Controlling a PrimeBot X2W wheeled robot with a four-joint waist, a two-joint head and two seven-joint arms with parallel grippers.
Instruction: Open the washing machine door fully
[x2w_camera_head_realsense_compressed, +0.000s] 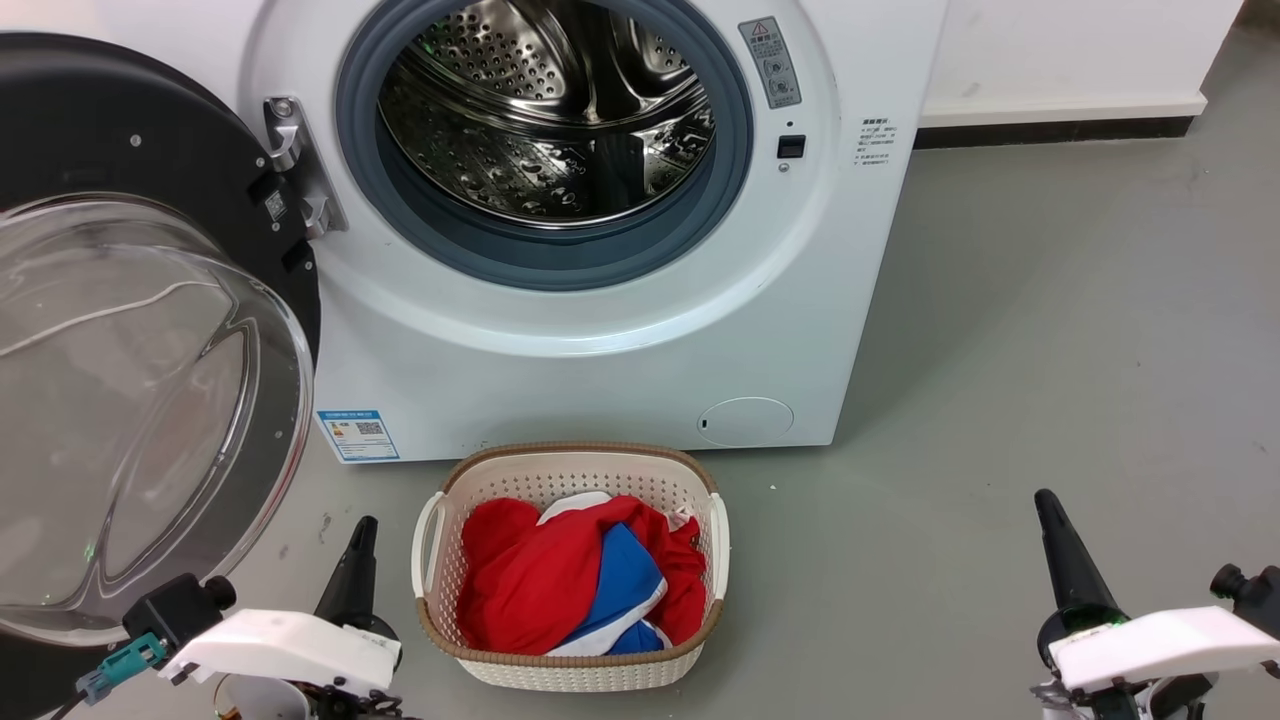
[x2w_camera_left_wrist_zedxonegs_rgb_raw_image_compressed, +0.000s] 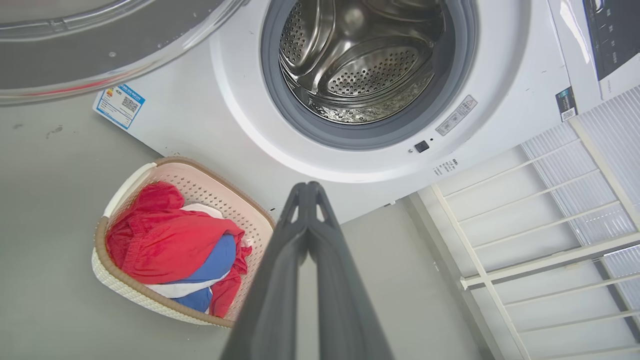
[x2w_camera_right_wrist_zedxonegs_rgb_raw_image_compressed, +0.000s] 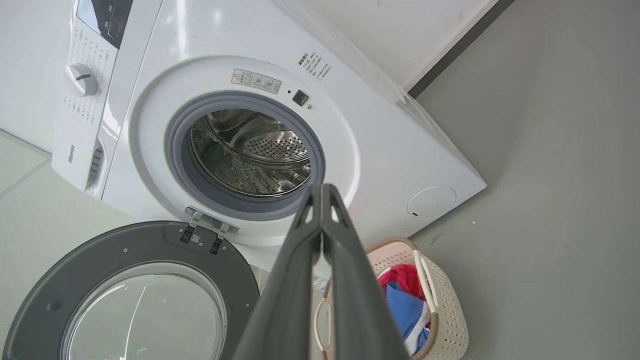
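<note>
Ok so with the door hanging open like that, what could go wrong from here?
1. The left gripper looks close beside the glass bowl of the washing machine door; a sideways arm move might knock it.
2. Neither gripper holds the door, so it may swing partway toward the washing machine.
3. The laundry basket stands right before the machine; rolling forward could hit it.

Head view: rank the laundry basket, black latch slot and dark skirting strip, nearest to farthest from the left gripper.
From the left gripper:
1. The laundry basket, low down, just to its right.
2. The latch slot, on the washing machine front, up and to the right.
3. The skirting strip, behind the machine, far right.
</note>
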